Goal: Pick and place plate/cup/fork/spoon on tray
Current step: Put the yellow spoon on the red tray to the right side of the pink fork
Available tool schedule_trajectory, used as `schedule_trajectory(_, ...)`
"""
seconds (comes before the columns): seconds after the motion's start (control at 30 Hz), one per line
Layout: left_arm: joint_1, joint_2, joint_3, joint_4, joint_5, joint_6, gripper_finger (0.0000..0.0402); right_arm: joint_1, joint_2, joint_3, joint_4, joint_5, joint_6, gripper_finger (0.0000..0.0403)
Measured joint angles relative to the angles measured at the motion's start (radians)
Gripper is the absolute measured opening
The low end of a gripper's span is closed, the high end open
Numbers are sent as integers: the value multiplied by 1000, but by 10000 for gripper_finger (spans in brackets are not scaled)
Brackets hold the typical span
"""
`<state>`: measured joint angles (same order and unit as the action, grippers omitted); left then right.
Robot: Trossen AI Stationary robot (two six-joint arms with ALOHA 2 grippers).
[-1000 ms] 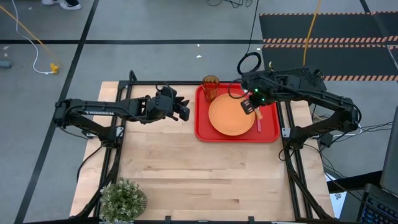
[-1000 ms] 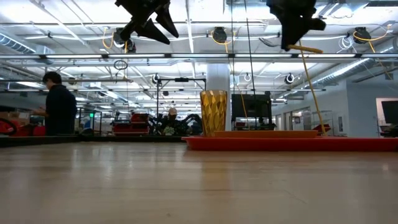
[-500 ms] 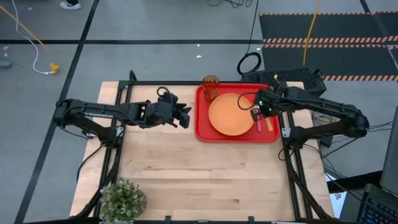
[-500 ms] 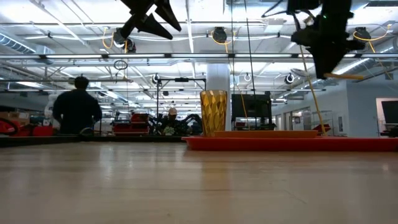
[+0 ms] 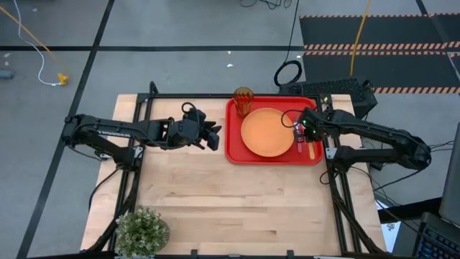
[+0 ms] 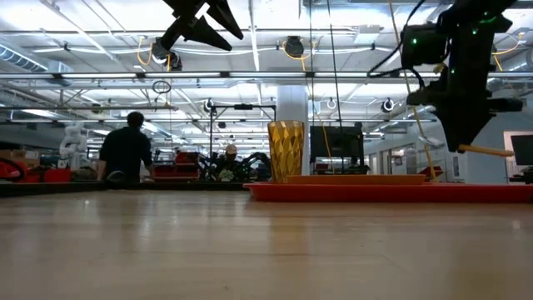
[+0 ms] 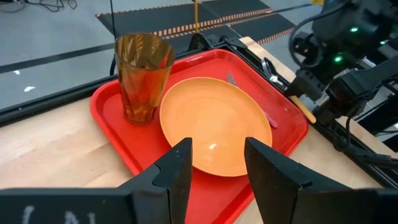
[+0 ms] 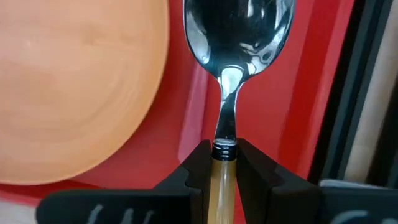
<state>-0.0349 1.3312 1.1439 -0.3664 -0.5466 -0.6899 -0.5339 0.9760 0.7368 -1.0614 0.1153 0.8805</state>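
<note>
With plate [image 5: 267, 132], cup [image 5: 243, 101] and fork [image 7: 249, 98] already on the tray [image 5: 236, 150], the right gripper [image 8: 222, 163], clamped on the spoon [image 8: 236, 37] handle, hovers at the plate's three o'clock, needing lowering and release, while the left gripper [image 7: 216, 163] waits agape at nine o'clock.

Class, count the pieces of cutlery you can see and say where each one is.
2. The fork lies on the tray beside the plate; the spoon is gripped by the right gripper above the tray's edge.
</note>
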Motion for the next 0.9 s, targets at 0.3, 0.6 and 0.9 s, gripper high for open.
schedule_trajectory(0.3, 1, 0, 0, 0, -5, -48, 147, -161, 0, -77, 70, -48, -72, 41)
schedule_trajectory(0.6, 1, 0, 0, 2, -12, -79, 147, -291, 47, -123, 200, -91, -209, 41)
schedule_trajectory(0.9, 0, 0, 0, 3, -12, -87, 147, -361, 145, -123, 250, -91, -322, 42)
